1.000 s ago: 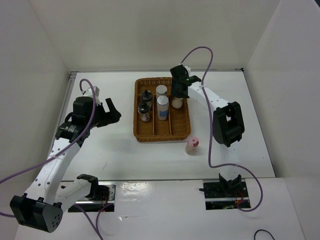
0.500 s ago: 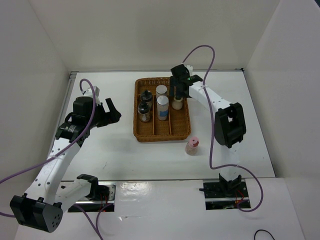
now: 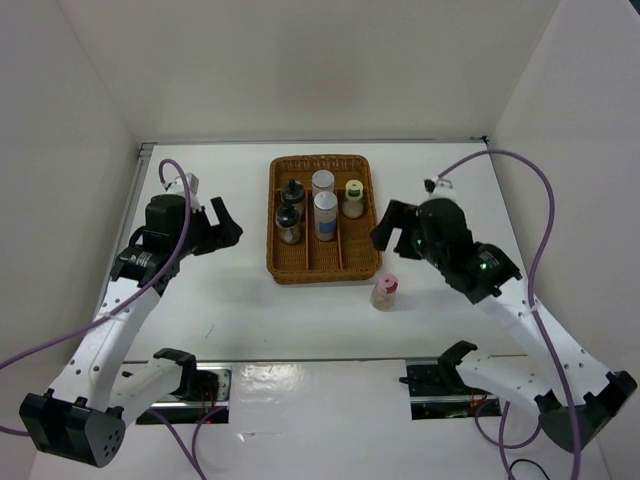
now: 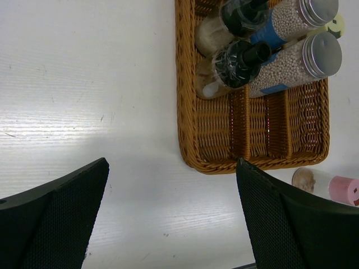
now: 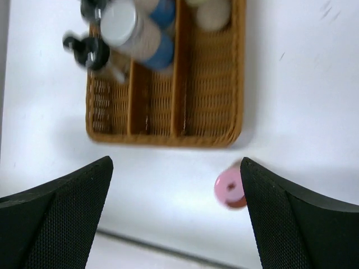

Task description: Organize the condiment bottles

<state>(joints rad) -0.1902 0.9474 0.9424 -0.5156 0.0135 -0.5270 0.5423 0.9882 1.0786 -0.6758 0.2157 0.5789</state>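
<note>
Seen from above, a white bench [image 3: 250, 300] carries a brown wicker tray [image 3: 310, 277] split lengthwise into three compartments, with a robot arm on either side. Five of the six condiment bottles stand inside it: two dark-capped clear shakers [image 3: 290, 208] in the left compartment, two taller white cylinders with grey tops and blue labels [image 3: 324, 200] in the middle, and one small yellow-capped bottle [image 3: 354, 198] at the far end of the right compartment. The sixth, a small pink-capped bottle [image 3: 384, 291], stands alone on the bench just outside the tray's near right corner. The right pincer [image 3: 393, 228] hovers near it, jaws spread wide and holding nothing. The left pincer [image 3: 228, 224], also wide and empty, hangs well to the left of the tray. The likely risk lies with the pink-capped bottle: it is small and close to the wicker rim, so a wide pincer coming down slightly off-centre could catch the rim or tip the bottle and send it rolling. Setting it into the right compartment could also knock the yellow-capped bottle.
</note>
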